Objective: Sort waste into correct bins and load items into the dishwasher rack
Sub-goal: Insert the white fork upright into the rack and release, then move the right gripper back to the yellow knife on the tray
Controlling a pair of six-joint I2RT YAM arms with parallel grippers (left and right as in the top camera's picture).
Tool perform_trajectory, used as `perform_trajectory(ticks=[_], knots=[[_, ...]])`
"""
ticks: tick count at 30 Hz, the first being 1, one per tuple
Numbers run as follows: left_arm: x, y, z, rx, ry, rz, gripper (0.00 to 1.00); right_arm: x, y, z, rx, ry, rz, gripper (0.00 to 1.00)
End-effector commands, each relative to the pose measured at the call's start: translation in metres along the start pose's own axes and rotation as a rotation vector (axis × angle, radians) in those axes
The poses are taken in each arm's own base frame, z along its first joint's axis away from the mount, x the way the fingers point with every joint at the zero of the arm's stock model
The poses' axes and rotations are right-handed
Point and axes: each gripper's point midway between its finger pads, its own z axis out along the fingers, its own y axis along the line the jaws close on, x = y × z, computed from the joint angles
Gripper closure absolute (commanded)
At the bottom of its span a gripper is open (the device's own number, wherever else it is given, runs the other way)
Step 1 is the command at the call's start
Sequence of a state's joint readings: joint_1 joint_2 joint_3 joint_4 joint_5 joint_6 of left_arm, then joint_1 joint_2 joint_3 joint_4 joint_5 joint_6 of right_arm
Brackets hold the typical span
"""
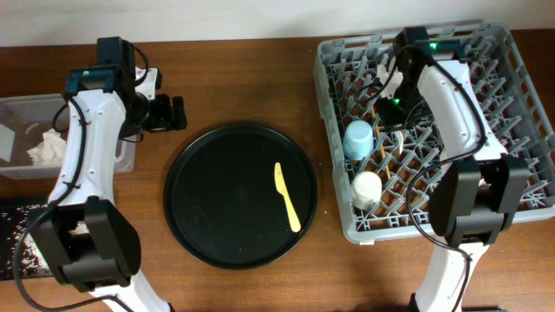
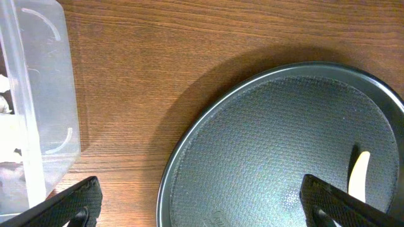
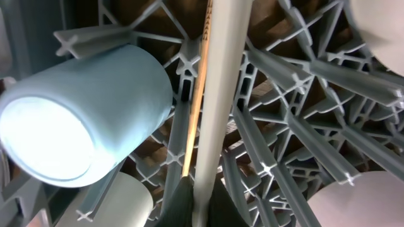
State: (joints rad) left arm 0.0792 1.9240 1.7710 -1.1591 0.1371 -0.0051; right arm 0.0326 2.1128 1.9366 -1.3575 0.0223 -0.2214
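Note:
My right gripper [image 1: 389, 101] reaches down into the grey dishwasher rack [image 1: 512, 61]. It [image 3: 201, 203] is shut on a pale cream stick-like utensil [image 3: 218, 82], which lies right beside a thin wooden chopstick [image 3: 196, 101]. A small blue cup [image 1: 357, 139] and a small cream cup [image 1: 367, 188] lie in the rack's left side. The pale yellow knife [image 1: 287, 196] lies on the round black tray [image 1: 208, 208]. My left gripper [image 1: 170, 113] hangs open over the tray's left rim [image 2: 183, 151], with nothing between its fingers [image 2: 71, 204].
The clear tub [image 1: 17, 113] at the far left holds crumpled white tissues [image 1: 48, 147]. A shallow black bin [image 1: 19, 238] peeks in at the lower left edge. Upright pegs crowd the rack round the right gripper.

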Motion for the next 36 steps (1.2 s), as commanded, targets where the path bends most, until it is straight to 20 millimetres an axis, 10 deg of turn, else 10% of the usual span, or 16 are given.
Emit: perform_trajectory(ticks=[1,7,13,15,16,20,21,26,31,36], knots=[[-0.004,0.001,-0.006,-0.004,-0.020,-0.009,0.00,0.005,-0.003,0.011,0.016,0.027,-0.010,0.85],[-0.004,0.001,-0.006,-0.004,-0.020,-0.009,0.00,0.001,-0.015,0.003,0.083,0.010,-0.009,0.62],[-0.004,0.001,-0.006,-0.004,-0.020,-0.009,0.00,0.006,0.095,-0.144,-0.526,-0.227,0.016,0.57],[-0.004,0.001,-0.006,-0.004,-0.020,-0.009,0.00,0.014,0.114,-0.139,-0.561,-0.147,0.077,0.47],[-0.004,0.001,-0.006,-0.004,-0.020,-0.009,0.00,0.018,0.135,-0.133,-0.575,-0.095,0.098,0.02],[-0.004,0.001,-0.006,-0.004,-0.020,-0.009,0.00,0.037,0.222,-0.127,-0.572,-0.012,-0.126,0.02],[-0.004,0.001,-0.006,-0.004,-0.020,-0.009,0.00,0.048,0.243,-0.119,-0.462,0.003,-0.212,0.25],[-0.004,0.001,-0.006,-0.004,-0.020,-0.009,0.00,0.071,0.286,-0.101,-0.072,-0.035,-0.133,0.46],[-0.004,0.001,-0.006,-0.004,-0.020,-0.009,0.00,0.079,0.290,-0.078,-0.042,0.007,-0.075,0.58],[-0.004,0.001,-0.006,-0.004,-0.020,-0.009,0.00,0.109,0.276,0.008,0.042,0.153,-0.023,0.57]])
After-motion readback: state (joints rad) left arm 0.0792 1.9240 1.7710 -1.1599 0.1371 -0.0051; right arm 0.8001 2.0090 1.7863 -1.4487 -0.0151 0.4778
